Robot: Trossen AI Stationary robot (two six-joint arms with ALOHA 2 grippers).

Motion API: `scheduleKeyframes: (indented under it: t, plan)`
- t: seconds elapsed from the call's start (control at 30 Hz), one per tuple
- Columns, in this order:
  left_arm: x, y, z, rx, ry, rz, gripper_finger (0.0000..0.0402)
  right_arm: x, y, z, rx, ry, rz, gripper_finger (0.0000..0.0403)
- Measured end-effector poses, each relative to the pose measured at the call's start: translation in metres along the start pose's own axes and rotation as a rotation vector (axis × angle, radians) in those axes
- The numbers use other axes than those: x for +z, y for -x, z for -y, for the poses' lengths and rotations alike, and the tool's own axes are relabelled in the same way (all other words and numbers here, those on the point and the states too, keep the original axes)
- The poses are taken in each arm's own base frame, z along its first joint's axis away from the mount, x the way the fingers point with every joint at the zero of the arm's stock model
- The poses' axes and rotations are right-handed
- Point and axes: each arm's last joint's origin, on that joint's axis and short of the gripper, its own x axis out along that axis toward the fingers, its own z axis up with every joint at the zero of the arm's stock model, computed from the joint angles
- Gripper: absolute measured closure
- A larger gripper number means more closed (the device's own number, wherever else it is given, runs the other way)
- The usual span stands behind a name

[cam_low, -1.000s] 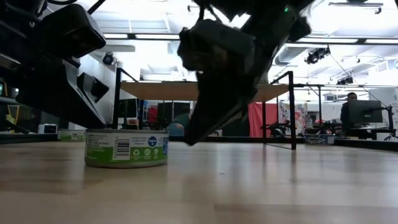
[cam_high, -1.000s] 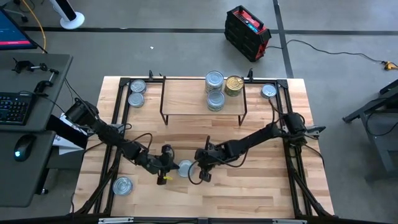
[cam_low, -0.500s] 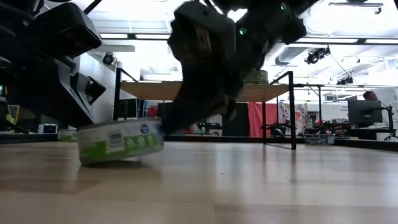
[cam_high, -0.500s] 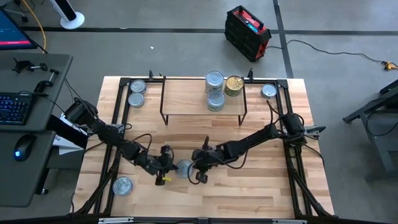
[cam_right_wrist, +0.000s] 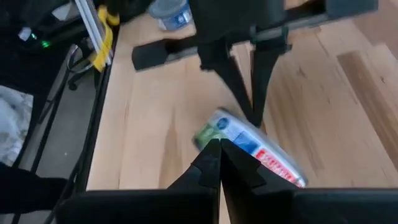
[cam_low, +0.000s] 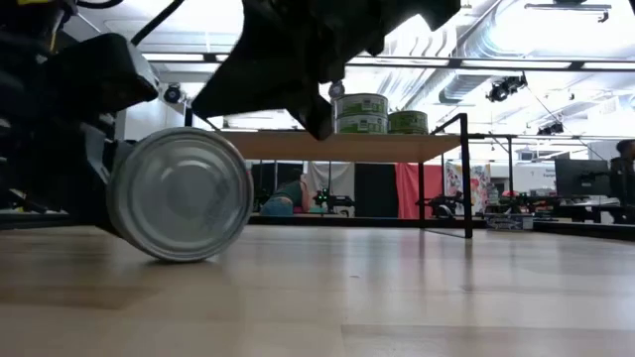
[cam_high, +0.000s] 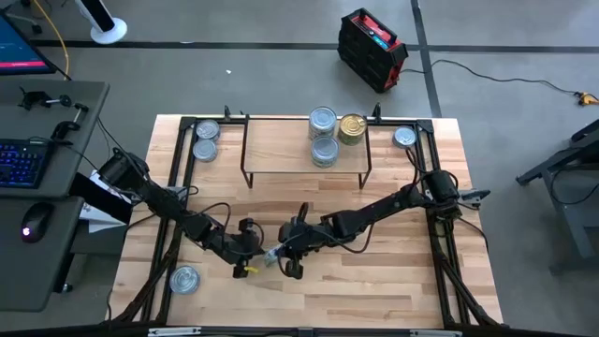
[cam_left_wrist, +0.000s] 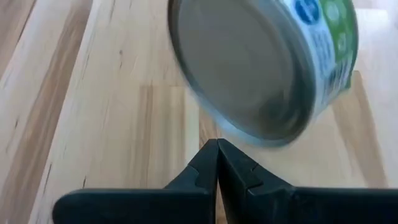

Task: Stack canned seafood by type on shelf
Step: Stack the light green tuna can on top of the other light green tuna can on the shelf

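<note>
mid-table, both fingers closed, tin tipped

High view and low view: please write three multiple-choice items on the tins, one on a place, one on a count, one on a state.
1. Where does the gold tin stand? A on the shelf; B on the floor; C at the table's front edge.
2. How many back-left tins stand beside the shelf? A none; B two; C five.
3. How is the near tin between the left gripper and right gripper? A flat; B stacked; C tipped on edge.
Key: A, it rests on the board; B, two silver lids show; C, its round face looks sideways.
</note>
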Motion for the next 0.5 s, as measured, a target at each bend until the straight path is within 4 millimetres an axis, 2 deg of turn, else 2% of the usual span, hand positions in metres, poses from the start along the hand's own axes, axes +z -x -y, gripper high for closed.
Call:
scheduleKeyframes:
  t: [0.27, 0.5]
  plan:
    - [-0.002, 0.001, 0.0, 0.011, 0.039, -0.02, 0.0401, 0.003, 0.004, 0.0, -0.004, 0.074, 0.004, 0.0403]
    - [-0.007, 0.001, -0.002, 0.042, 0.059, -0.07, 0.0401, 0.025, 0.026, -0.001, 0.014, 0.116, 0.078, 0.0403]
